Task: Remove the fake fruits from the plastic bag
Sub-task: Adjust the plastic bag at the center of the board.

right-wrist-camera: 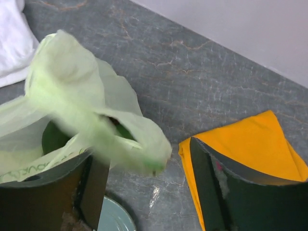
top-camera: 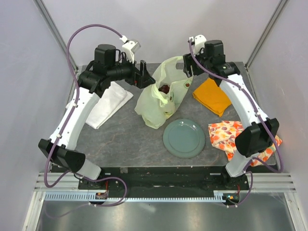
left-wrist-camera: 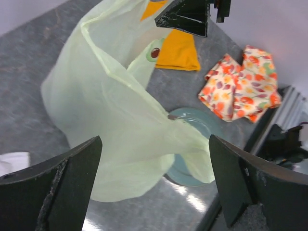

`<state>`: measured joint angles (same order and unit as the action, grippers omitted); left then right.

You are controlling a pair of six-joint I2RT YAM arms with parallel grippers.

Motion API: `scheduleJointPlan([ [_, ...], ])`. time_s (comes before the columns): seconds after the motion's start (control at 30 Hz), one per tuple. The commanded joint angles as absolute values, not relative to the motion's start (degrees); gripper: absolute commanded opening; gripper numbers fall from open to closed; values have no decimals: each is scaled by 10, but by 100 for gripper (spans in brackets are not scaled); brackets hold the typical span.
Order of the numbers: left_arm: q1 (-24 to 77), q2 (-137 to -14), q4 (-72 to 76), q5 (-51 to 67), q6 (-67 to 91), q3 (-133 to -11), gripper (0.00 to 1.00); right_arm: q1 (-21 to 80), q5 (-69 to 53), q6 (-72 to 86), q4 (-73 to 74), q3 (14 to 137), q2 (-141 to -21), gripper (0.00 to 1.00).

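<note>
The pale yellow-green plastic bag (top-camera: 161, 96) lies mid-table with its mouth open towards the back. Inside it I see a dark maroon fruit (top-camera: 164, 89) and a green fruit (top-camera: 164, 100). The other fruits are hidden. My left gripper (top-camera: 144, 76) is open and empty, held above the bag's left rim. In its wrist view the bag (left-wrist-camera: 110, 110) fills the space beyond the wide-apart fingers (left-wrist-camera: 53, 187). My right gripper (top-camera: 187, 67) is open at the bag's back right. A blurred bag handle (right-wrist-camera: 101, 120) hangs between its fingers (right-wrist-camera: 226, 187), ungripped. A green fruit (right-wrist-camera: 53, 137) shows inside.
A grey-green plate (top-camera: 184, 138) lies in front of the bag. A white folded cloth (top-camera: 108, 103) is at the left. An orange cloth (top-camera: 212, 96) and a fruit-print cloth (top-camera: 228, 134) are at the right. Enclosure walls stand close around the table.
</note>
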<state>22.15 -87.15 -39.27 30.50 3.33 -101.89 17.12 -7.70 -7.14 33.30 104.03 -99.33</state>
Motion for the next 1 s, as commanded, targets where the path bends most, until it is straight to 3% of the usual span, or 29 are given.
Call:
scheduleJointPlan([
  [0.0, 220, -863, -365, 318, 171, -1006, 99, 174, -113, -62, 320, 1025, -932, 75],
  [0.27, 248, -935, -374, 304, 193, -964, 99, 184, -116, -85, 317, 1042, -975, 76],
  [0.33, 247, -948, -391, 293, 184, -964, 93, 189, -114, -90, 318, 1057, -1000, 74],
  [0.37, 243, -963, -397, 290, 163, -965, 72, 191, -106, -91, 318, 1063, -1011, 71],
  [0.43, 236, -979, -424, 269, 140, -984, 38, 192, -97, -90, 316, 1085, -1040, 51],
  [0.47, 221, -1003, -438, 261, 121, -998, 3, 192, -93, -89, 312, 1096, -1049, 41],
  [0.5, 210, -1016, -443, 256, 113, -1011, 2, 192, -82, -88, 309, 1125, -1060, 22],
  [0.57, 176, -1039, -444, 238, 97, -1069, 2, 192, -70, -85, 302, 1175, -1107, 3],
  [0.6, 168, -1066, -445, 227, 89, -1096, 2, 191, -47, -83, 301, 1242, -1127, 0],
  [0.77, 152, -1148, -429, 183, 37, -1323, 2, 182, 14, -82, 250, 1425, -1232, 0],
  [0.97, 163, -1149, -403, 192, 8, -1392, 2, 166, 37, -103, 216, 1400, -1204, 0],
])
